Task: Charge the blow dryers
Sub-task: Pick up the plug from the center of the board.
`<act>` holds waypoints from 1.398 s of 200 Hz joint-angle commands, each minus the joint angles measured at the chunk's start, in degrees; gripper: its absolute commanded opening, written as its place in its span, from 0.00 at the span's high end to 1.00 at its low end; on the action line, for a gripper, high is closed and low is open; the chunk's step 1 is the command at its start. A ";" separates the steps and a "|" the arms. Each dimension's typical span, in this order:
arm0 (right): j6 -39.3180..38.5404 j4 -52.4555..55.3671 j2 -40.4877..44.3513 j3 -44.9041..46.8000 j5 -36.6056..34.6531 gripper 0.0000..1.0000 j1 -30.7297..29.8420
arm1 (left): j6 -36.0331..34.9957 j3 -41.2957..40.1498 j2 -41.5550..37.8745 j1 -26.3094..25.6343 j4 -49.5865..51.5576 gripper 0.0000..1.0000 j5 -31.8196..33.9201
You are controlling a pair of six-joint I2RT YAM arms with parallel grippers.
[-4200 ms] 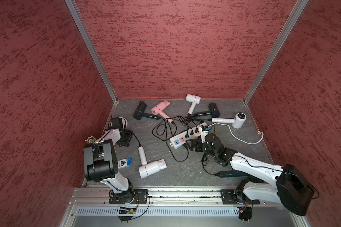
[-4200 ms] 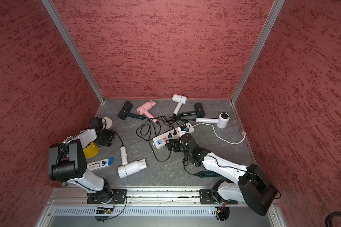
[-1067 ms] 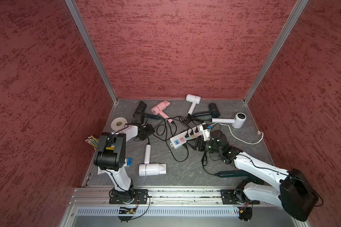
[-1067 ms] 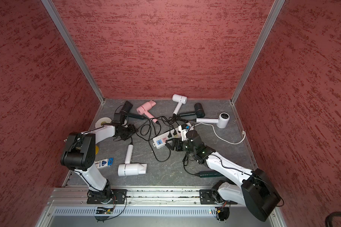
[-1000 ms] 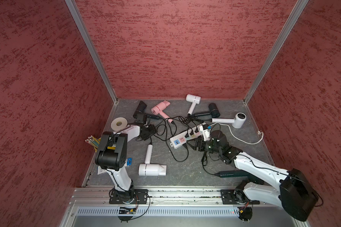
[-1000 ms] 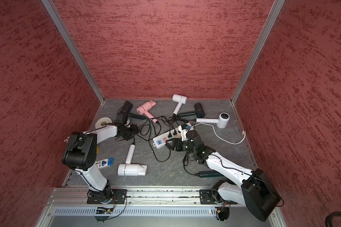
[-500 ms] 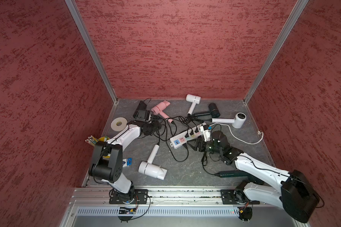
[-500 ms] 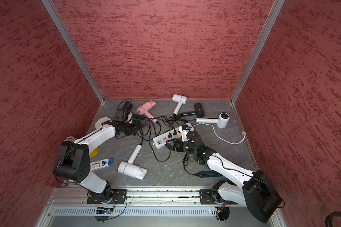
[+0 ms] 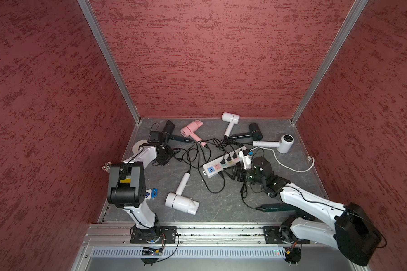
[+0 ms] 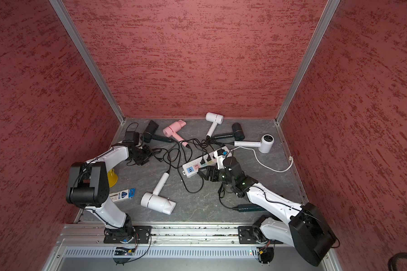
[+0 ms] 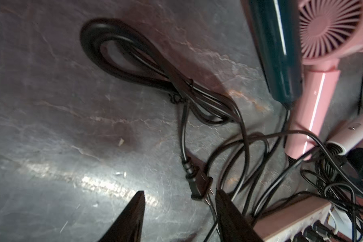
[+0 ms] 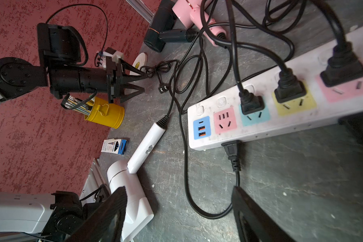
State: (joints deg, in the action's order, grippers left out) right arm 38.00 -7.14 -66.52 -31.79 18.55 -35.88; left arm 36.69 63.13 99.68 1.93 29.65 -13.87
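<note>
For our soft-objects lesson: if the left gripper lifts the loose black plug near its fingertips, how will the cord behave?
The thin cord already lies in limp curves, so it will probably droop. Its tied coil may drag behind. The small, rigid-looking plug could twist in the grip.

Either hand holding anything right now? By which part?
Nothing is held. The left hand is open over a loose black plug, not clamping it; the right hand is open near the power strip.

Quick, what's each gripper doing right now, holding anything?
Left gripper: open, holding nothing; a loose black plug lies by its fingertips.
Right gripper: open, holding nothing.
</note>
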 commanded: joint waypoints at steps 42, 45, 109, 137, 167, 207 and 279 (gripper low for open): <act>0.41 -1.13 1.66 1.15 0.51 0.23 0.20 | 0.35 7.66 8.55 1.29 -0.24 0.53 1.78; 0.41 -1.07 1.66 1.12 0.49 0.23 0.19 | 0.26 7.95 8.90 1.34 -0.27 0.54 1.96; 0.59 -0.86 2.03 1.34 0.44 0.23 0.19 | -0.81 8.58 12.23 0.14 -1.96 0.68 2.95; 0.60 -0.89 1.88 1.17 0.90 0.24 0.19 | -1.67 9.20 13.27 -0.07 -1.44 0.84 4.01; 0.59 -0.77 2.01 1.10 1.35 0.22 0.19 | -2.05 8.42 11.16 -0.64 -2.60 0.97 4.33; 0.12 -0.91 1.83 0.76 3.17 0.11 0.23 | -3.63 8.17 6.60 -2.56 -2.93 1.00 5.73; -4.74 4.29 1.36 -3.90 5.95 0.00 0.19 | -12.46 8.81 -5.26 -12.80 -3.97 1.00 9.70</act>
State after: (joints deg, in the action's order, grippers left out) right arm 36.56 -5.15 -65.45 -31.99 22.48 -35.88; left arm 29.91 71.05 97.93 -6.85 27.24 -6.57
